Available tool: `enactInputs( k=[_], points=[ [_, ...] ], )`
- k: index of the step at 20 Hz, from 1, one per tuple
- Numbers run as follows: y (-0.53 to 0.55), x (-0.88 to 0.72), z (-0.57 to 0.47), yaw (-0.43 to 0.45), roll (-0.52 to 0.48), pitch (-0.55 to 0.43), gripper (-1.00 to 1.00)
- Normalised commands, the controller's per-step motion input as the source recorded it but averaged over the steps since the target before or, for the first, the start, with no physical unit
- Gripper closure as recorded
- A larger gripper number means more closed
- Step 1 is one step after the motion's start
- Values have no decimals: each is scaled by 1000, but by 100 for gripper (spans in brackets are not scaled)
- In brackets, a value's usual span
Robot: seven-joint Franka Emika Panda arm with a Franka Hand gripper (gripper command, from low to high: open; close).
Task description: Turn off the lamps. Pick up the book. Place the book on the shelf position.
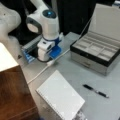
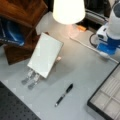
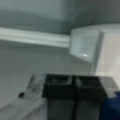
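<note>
The book (image 1: 60, 96) lies propped on its stand, nearest me in a front view, beside the shelf position (image 1: 13, 93) on that view's left. I judge it light and fairly stiff, best taken by a free edge away from the coil. The pen (image 1: 95, 90) lies apart on the surface (image 1: 75, 67). Further back, my claw (image 3: 72, 85) hangs low by the cord switch (image 3: 83, 46), fingers pressed together. The lamp (image 2: 68, 11) glows lit.
</note>
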Motion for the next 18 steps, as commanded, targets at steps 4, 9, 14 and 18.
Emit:
enactInputs(
  k=[4, 9, 14, 18],
  points=[
    [-374, -663, -418, 121, 148, -486, 100],
    [-352, -700, -414, 68, 153, -515, 100],
    [-295, -802, -471, 17, 159, -527, 100],
    [-282, -886, -442, -3, 150, -499, 100]
  ],
)
